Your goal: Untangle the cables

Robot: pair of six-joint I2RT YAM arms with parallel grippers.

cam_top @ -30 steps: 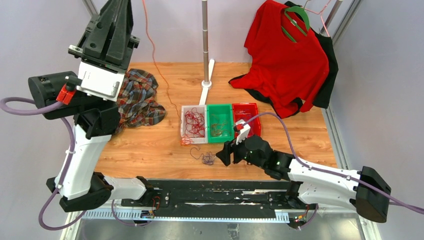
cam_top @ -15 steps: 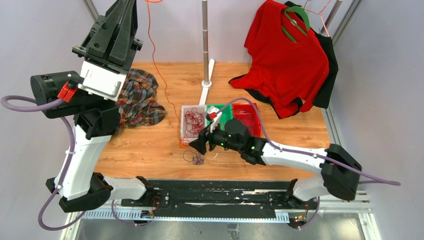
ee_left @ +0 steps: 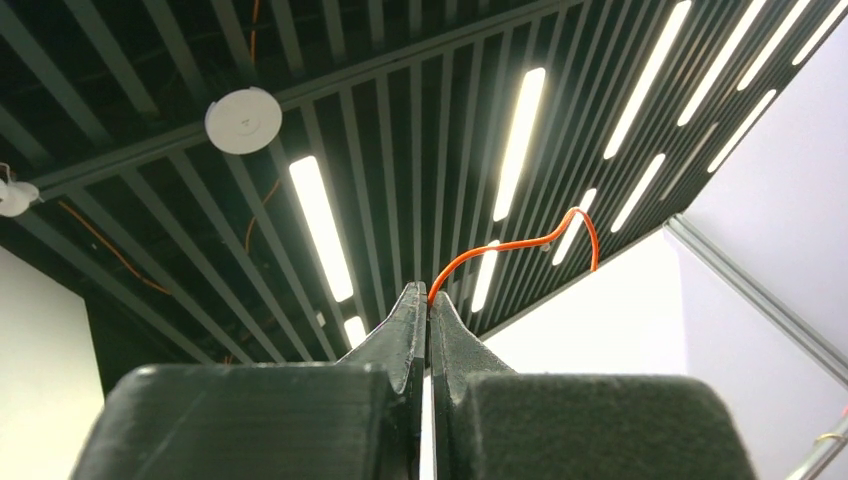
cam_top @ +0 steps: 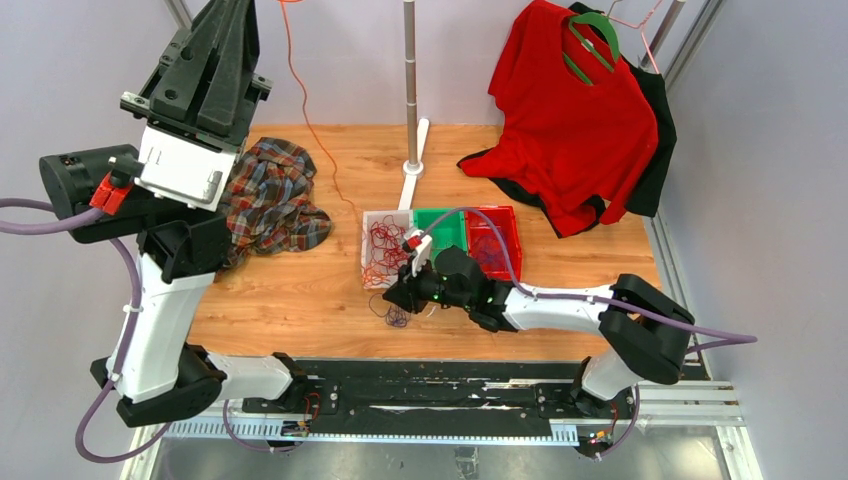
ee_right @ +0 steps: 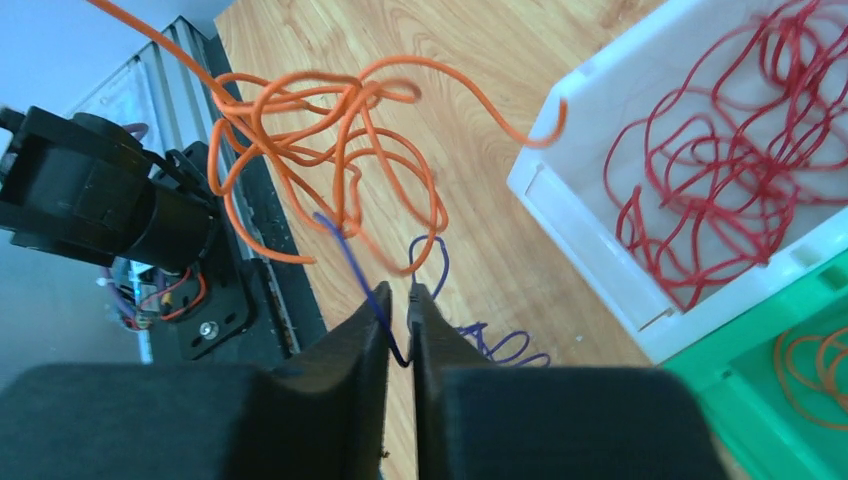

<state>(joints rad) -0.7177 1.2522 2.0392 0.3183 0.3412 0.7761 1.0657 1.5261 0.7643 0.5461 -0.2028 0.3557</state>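
Note:
My left gripper (cam_top: 238, 8) is raised high at the back left, shut on an orange cable (ee_left: 520, 243) that sticks out past its tips (ee_left: 428, 300). That orange cable (cam_top: 318, 130) hangs down to a tangle in the air by the white bin. In the right wrist view the orange loops (ee_right: 330, 130) float above the wood, with a purple-blue cable (ee_right: 345, 260) threaded through them. My right gripper (ee_right: 398, 300) is shut on the purple-blue cable, low over the purple loops (cam_top: 395, 318) in front of the bins (cam_top: 392, 300).
Three bins stand side by side: the white bin (cam_top: 368, 222) holds red cables (cam_top: 385, 245), then the green bin (cam_top: 445, 220) and the red bin (cam_top: 505, 230). A plaid cloth (cam_top: 270, 195) lies at the left. A pole stand (cam_top: 411, 90) and a red shirt (cam_top: 570, 120) are at the back.
My right arm swung left from in front of the bins to the tangle, and its jaws closed on the purple-blue cable. The left arm shifted slightly left, still holding the orange cable.

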